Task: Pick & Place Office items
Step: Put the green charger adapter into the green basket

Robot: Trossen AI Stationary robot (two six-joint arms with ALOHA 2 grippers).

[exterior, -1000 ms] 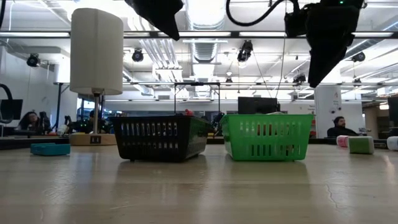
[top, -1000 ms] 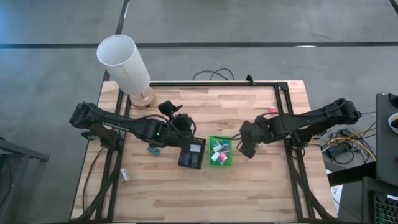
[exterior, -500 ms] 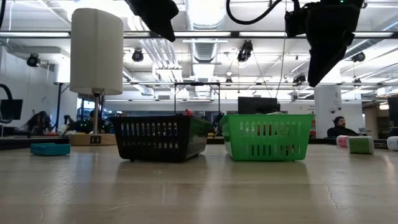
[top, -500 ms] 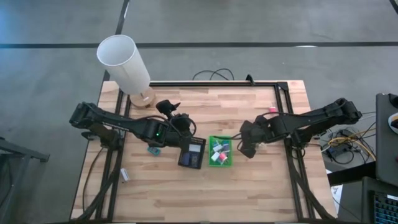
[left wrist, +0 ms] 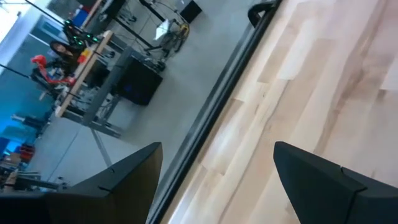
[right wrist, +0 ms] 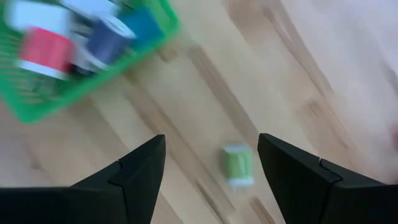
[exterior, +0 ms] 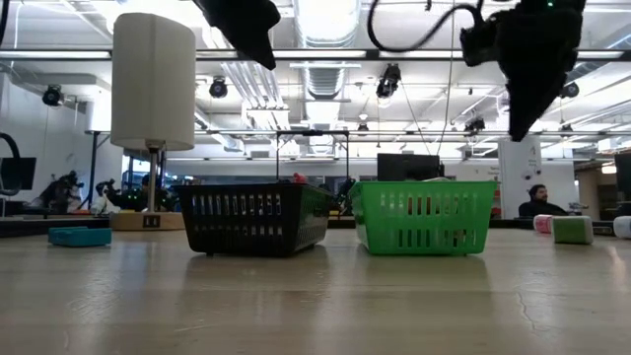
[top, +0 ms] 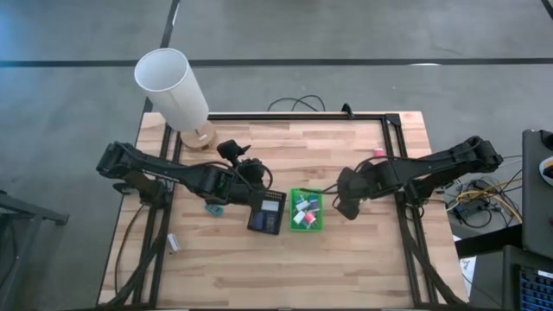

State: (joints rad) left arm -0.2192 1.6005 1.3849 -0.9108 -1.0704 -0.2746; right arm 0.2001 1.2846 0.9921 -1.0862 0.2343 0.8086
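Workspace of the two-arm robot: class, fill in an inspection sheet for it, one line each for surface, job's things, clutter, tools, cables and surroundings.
Surface: wooden table, light planks, dark frame along its far and right edges.
Job's things: small blocks lie in the green basket; a black basket stands beside it; a green block lies loose on the wood, a teal item and a pink block too.
Clutter: tall white lamp at the far left corner.
Tools: left tool open, empty, above bare wood; right tool open, empty, above the green block.
Cables: black cable behind the far edge; more wires right of the table.
Surroundings: office hall, a person seated far off.
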